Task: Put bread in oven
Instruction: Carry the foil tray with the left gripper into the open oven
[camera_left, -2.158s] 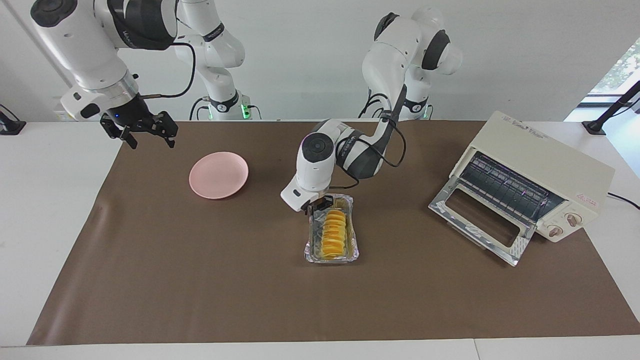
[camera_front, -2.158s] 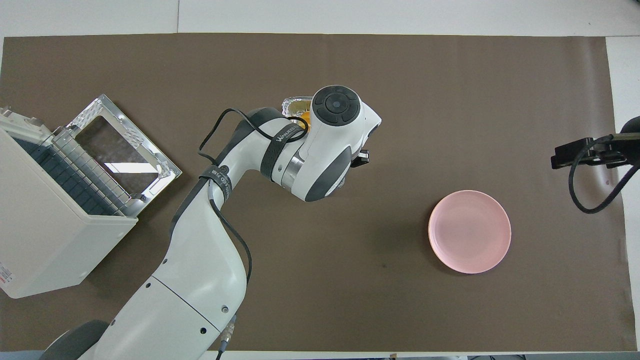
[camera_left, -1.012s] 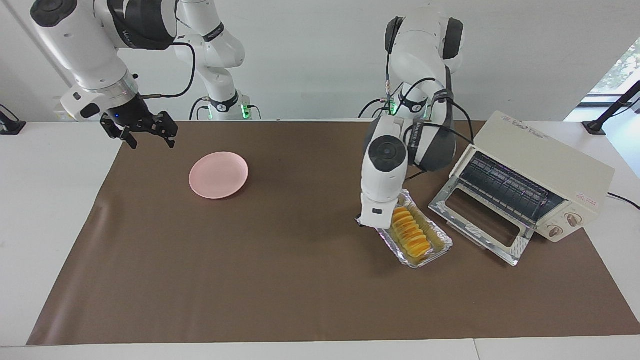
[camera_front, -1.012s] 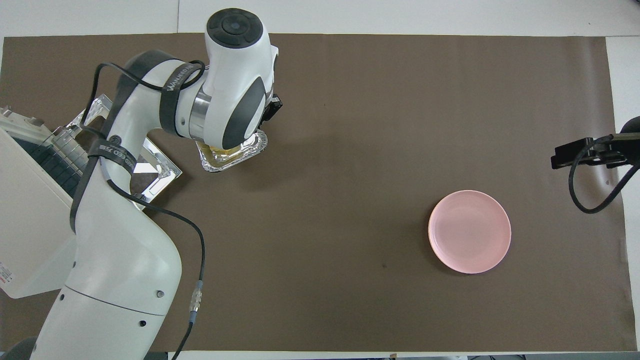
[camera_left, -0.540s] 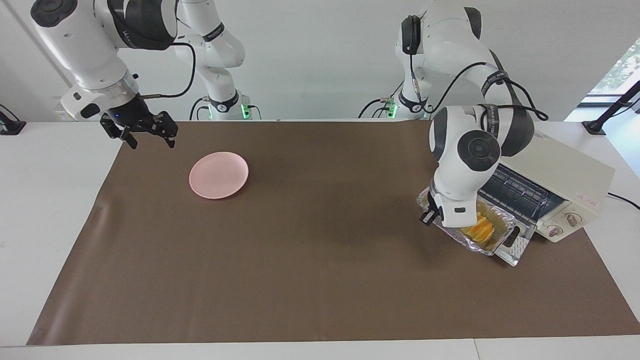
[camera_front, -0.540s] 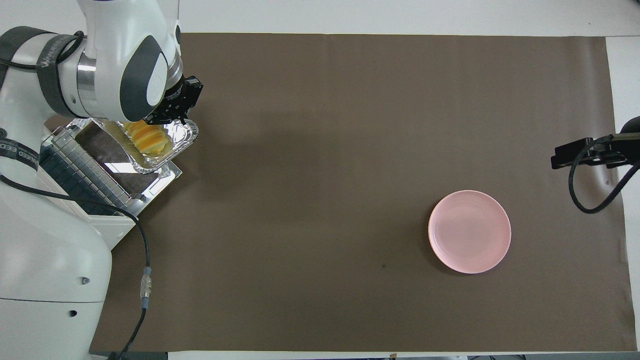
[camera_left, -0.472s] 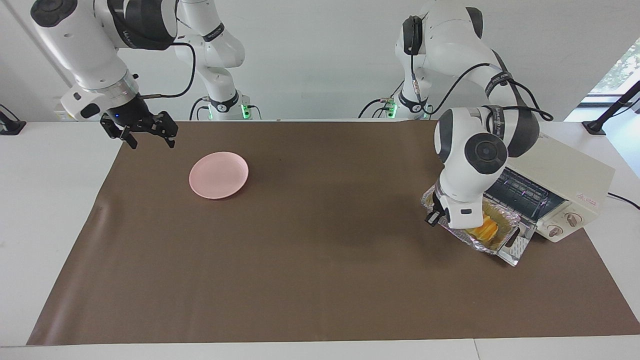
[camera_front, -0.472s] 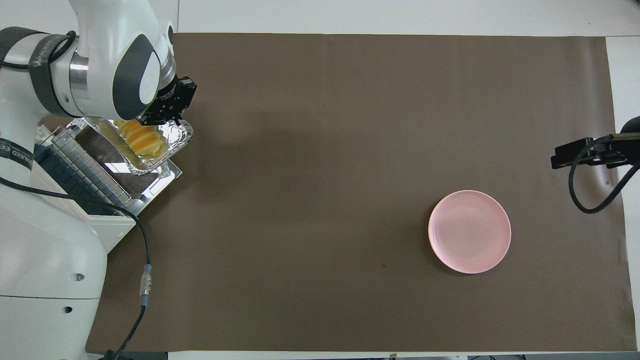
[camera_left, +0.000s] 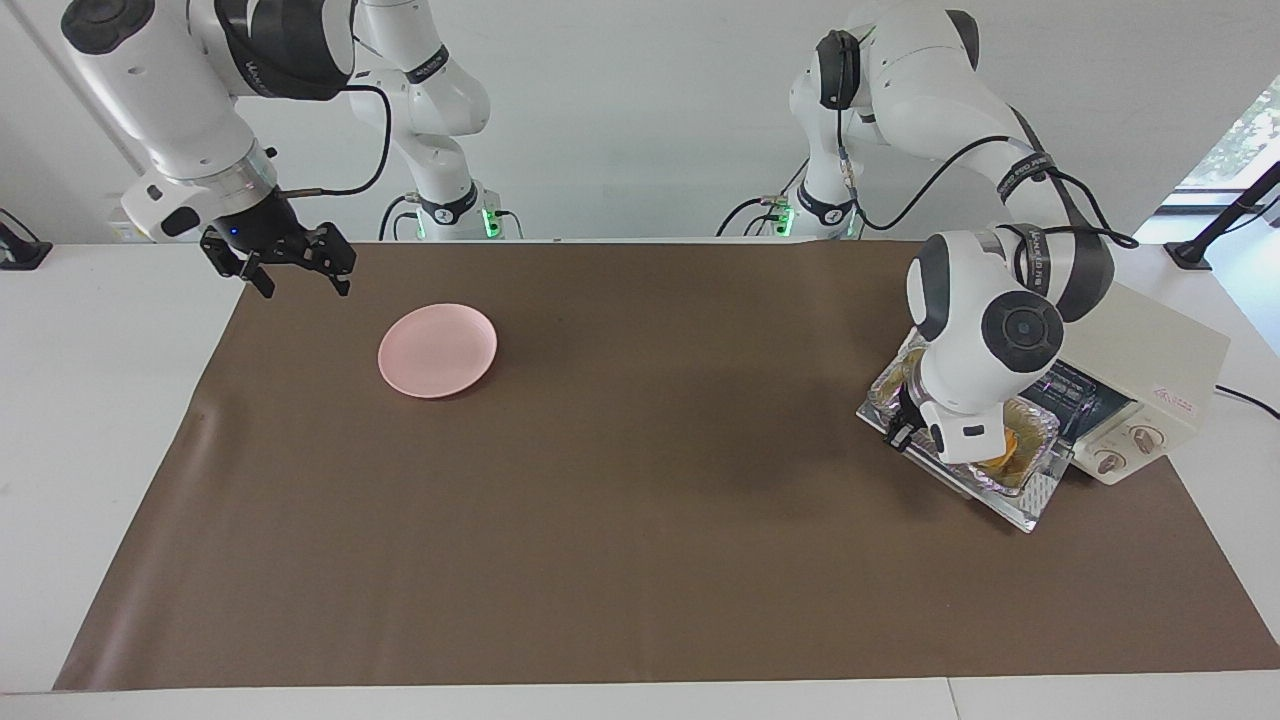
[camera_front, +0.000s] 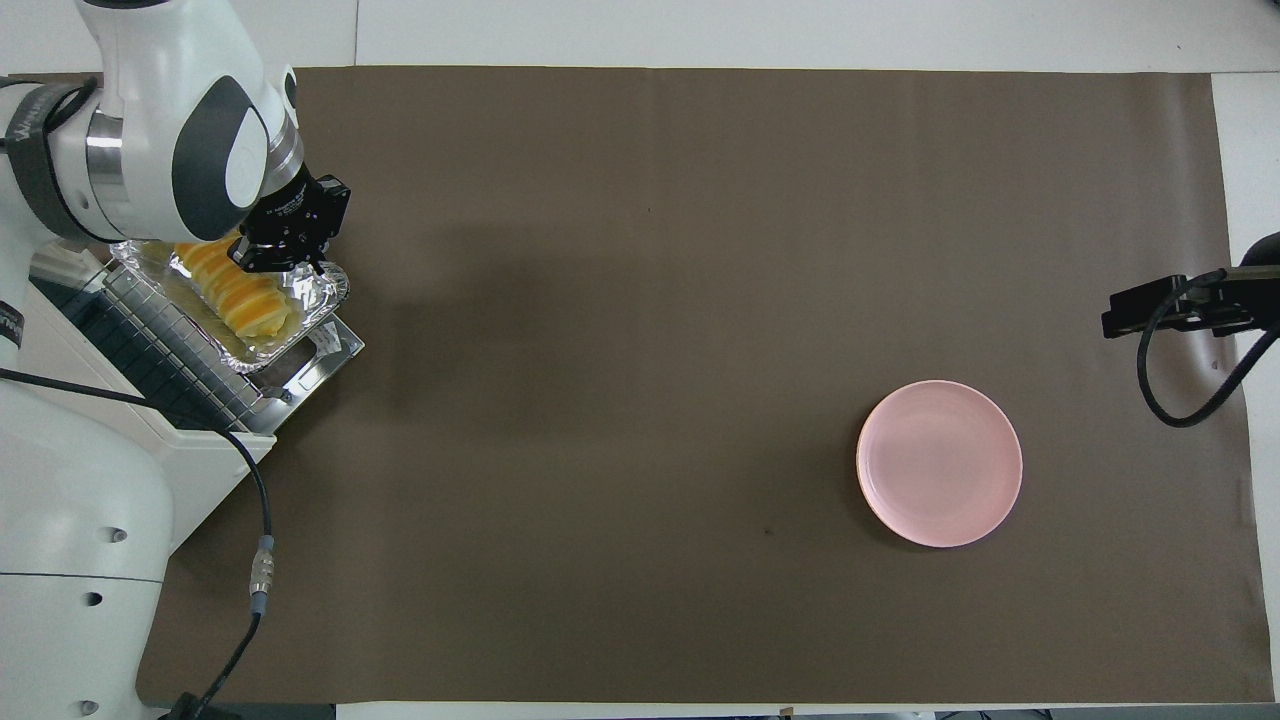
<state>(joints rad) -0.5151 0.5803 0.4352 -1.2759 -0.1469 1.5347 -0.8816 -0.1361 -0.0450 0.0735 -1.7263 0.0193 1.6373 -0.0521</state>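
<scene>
Surveying largest first: brown mat (camera_front: 640, 380) over the table; oven (camera_left: 1130, 385) at the left arm's end, door (camera_front: 330, 350) dropped open flat toward the mat, wire rack (camera_front: 150, 330) showing in the mouth. Pink plate (camera_front: 940, 463) toward the right arm's end, well apart from the work, untouched. Foil tray (camera_front: 320, 295) carried over the open door, close to the rack, one long side facing the oven mouth; whether it touches the door cannot be told. Bread (camera_front: 235, 295) lying inside the tray, golden ridged loaf, long axis along the tray's length, roughly parallel to the oven mouth. Left gripper (camera_front: 285, 245) clamped shut on the tray's rim at the side farther from the robots, so tray and loaf hang from the claw toward the oven; no direct hold on the bread itself. Right gripper (camera_left: 290, 262) waiting over the mat's edge at its own end, jaws spread wide, holding nothing. Judged step: feeding tray into the cavity, task more than half done. Key relation: mouth lies from the claw across the tray's width, so the coming push looks broadside. Left arm far nearer, right arm no use here. Likely risk: tray edge catching on the rack.
</scene>
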